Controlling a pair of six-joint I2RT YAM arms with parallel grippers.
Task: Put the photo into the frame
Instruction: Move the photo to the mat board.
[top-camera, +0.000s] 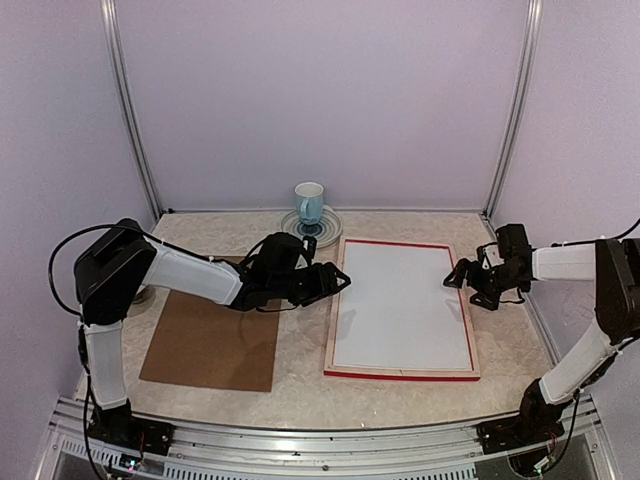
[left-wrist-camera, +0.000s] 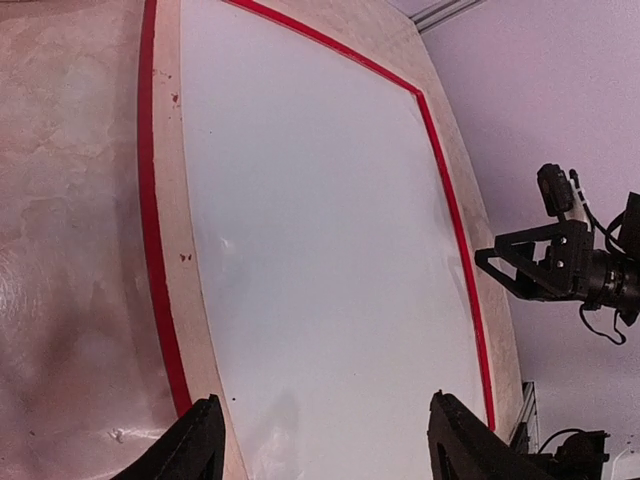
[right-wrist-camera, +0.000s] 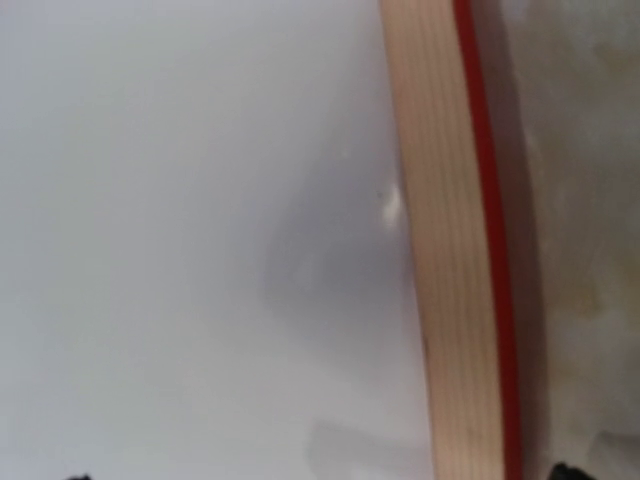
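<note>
The frame (top-camera: 400, 374) lies flat at the table's middle, pale wood reverse up, with narrow red edges. Inside it lies the photo (top-camera: 398, 300), plain white reverse up, with no picture showing. My left gripper (top-camera: 340, 283) hovers open at the frame's left edge. In the left wrist view its fingers (left-wrist-camera: 200, 445) straddle the white photo (left-wrist-camera: 320, 230) with nothing between them. My right gripper (top-camera: 458, 278) stands open at the frame's right edge. The right wrist view is blurred: photo (right-wrist-camera: 180, 230), wood rail (right-wrist-camera: 440, 250), and only the tips of my right gripper (right-wrist-camera: 320, 476) at the bottom edge.
A brown backing board (top-camera: 215, 345) lies flat left of the frame, under my left arm. A pale blue mug (top-camera: 309, 203) stands on a plate (top-camera: 328, 235) at the back, just beyond the frame's far left corner. Walls close in on both sides.
</note>
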